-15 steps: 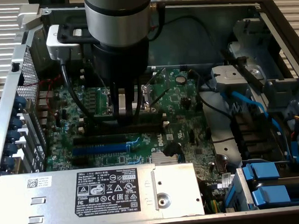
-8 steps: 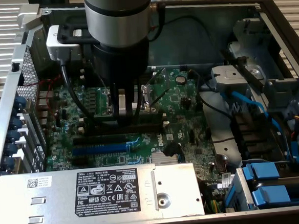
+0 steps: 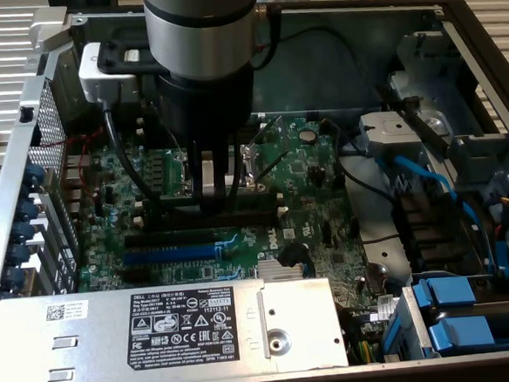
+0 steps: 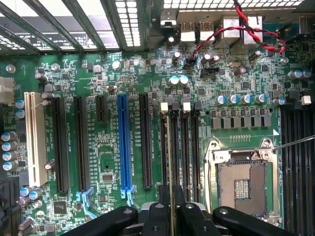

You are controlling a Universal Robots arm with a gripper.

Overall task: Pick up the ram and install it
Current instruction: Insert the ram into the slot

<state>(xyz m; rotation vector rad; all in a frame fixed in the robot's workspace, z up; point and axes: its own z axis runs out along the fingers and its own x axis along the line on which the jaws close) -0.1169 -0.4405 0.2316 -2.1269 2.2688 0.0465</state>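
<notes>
The ram (image 4: 171,189) shows edge-on as a thin greenish strip between my fingers, in line with the black memory slots (image 4: 189,147) that have white end clips. It runs along the slot second from the blue expansion slot's side; whether it touches that slot I cannot tell. My gripper (image 4: 170,216) is shut on the ram. In the exterior view the gripper (image 3: 222,191) points straight down over the green motherboard (image 3: 307,196), its fingertips just above the black slots (image 3: 239,216). The arm's body hides the ram there.
A blue expansion slot (image 4: 123,142) and black slots lie to one side of the memory slots, the open processor socket (image 4: 241,182) to the other. A metal power-supply cover (image 3: 159,329) is in front, drive bays with blue cables (image 3: 419,175) on the exterior view's right, and red-black wires (image 4: 256,29) near the rear ports.
</notes>
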